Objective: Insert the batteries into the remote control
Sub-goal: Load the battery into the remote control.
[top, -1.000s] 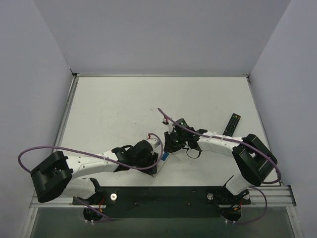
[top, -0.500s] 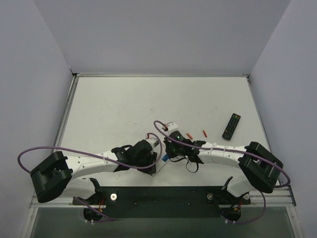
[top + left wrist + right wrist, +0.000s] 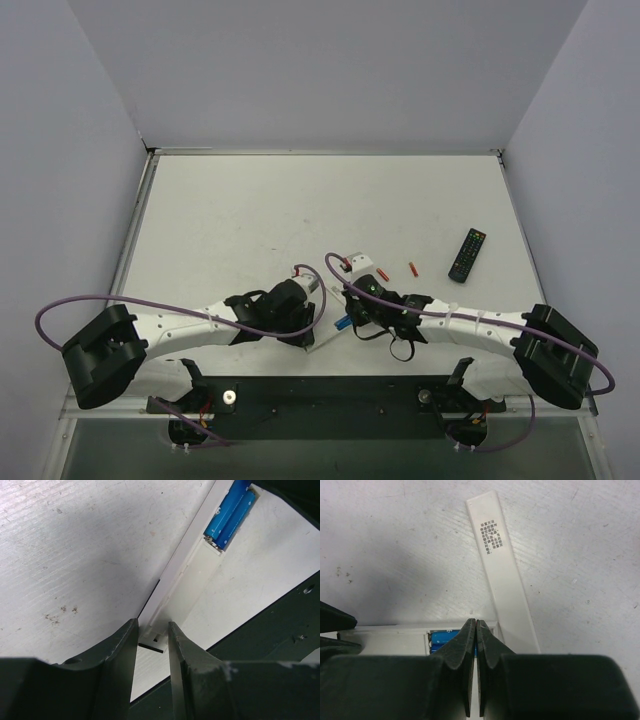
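Observation:
The white remote control lies back-up near the table's front edge, its compartment open. Two blue batteries sit side by side inside it, and show as a blue spot from above. My left gripper straddles the remote's near end, both fingers against its sides. My right gripper is shut and holds nothing; its joined tips rest over the batteries at the compartment's end. In the top view the two grippers meet at the remote, left and right.
A long white battery cover with printed text lies flat just beyond the remote's end. Two small red cylinders lie to the right. A black remote sits farther right. The dark base rail runs close in front of the remote.
My right arm has turned and shifted a little toward the near edge, keeping its shut tips close to the batteries and uncovering the red cylinders. My left jaws have narrowed around the remote's end.

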Controlling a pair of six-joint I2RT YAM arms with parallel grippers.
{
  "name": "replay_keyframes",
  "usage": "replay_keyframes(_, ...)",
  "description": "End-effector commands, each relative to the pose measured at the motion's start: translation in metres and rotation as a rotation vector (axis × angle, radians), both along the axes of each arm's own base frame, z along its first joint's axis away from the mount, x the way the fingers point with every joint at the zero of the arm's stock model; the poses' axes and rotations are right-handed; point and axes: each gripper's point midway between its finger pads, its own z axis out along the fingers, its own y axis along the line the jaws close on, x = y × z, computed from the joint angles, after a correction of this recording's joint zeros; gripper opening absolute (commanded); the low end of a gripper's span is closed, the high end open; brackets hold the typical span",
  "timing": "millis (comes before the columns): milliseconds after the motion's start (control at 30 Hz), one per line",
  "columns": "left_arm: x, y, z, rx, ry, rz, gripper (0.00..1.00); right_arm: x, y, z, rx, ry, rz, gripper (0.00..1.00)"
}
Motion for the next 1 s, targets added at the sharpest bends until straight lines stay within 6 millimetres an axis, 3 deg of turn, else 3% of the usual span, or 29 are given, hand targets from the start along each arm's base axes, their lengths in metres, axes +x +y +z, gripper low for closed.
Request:
replay_keyframes(0,0.007,0.007,-0.005,0.051,-0.012,0.035,0.39,-0.007,0.004,0.007,0.014,0.025,0.02,0.0)
replay_keyframes(133,0.011,0.011,-0.005,0.054,-0.022,0.051,0.4,-0.002,0.004,0.021,-0.008,0.031,0.013,0.02)
replay_keyframes(300,0.02,0.019,0.001,0.045,-0.068,0.074,0.46,0.004,-0.012,0.029,-0.002,0.144,-0.053,0.23)
replay_keyframes(600,0.028,0.007,0.054,-0.075,-0.325,-0.095,0.73,-0.001,-0.02,0.033,0.053,0.287,-0.109,0.36)
replay_keyframes(667,0.026,-0.001,0.067,-0.127,-0.383,-0.153,0.77,-0.001,-0.019,0.032,0.078,0.32,-0.126,0.36)
replay_keyframes(767,0.019,-0.01,0.072,-0.146,-0.467,-0.285,0.81,-0.002,-0.018,0.026,0.102,0.356,-0.146,0.37)
replay_keyframes(967,0.018,-0.027,0.065,-0.154,-0.57,-0.453,0.83,0.002,-0.021,0.024,0.16,0.377,-0.183,0.33)
